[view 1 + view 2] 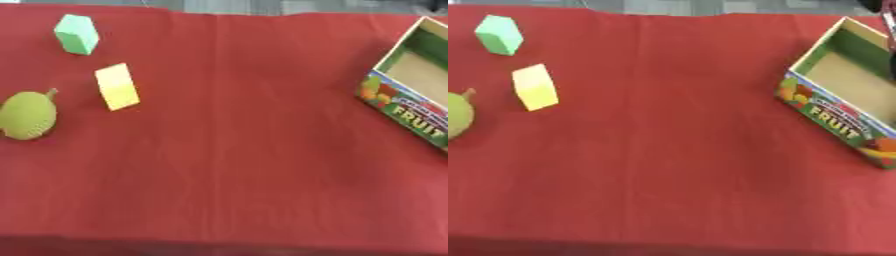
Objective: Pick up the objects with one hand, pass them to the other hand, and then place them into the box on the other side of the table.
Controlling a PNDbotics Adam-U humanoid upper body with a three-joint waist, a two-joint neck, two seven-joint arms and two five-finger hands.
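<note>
1. Red cloth (245, 150) covered the whole table, lying mostly smooth with a faint crease running from the far edge toward the near edge, a little left of the middle.
2. Three objects sat on the left side of the cloth, each apart from the others.
3. Farthest back was a green block (76, 33), standing near the far left corner.
4. Nearer and slightly to its right lay a yellow block (116, 86), tilted on the cloth.
5. Nearest the left edge rested a yellow-green pear-shaped fruit (29, 115), its short stem pointing up and to the right, toward the yellow block; in the right eye view it was partly cut off by the edge.
6. On the right side, well apart from the three objects, stood an open cardboard box (833, 117) set at an angle, with the word FRUIT and fruit pictures on its near wall and a bare tan floor inside.
7. Only a dark bit of a hand showed, at the top right corner of the right eye view, so the hands' fingers could not be judged.
</note>
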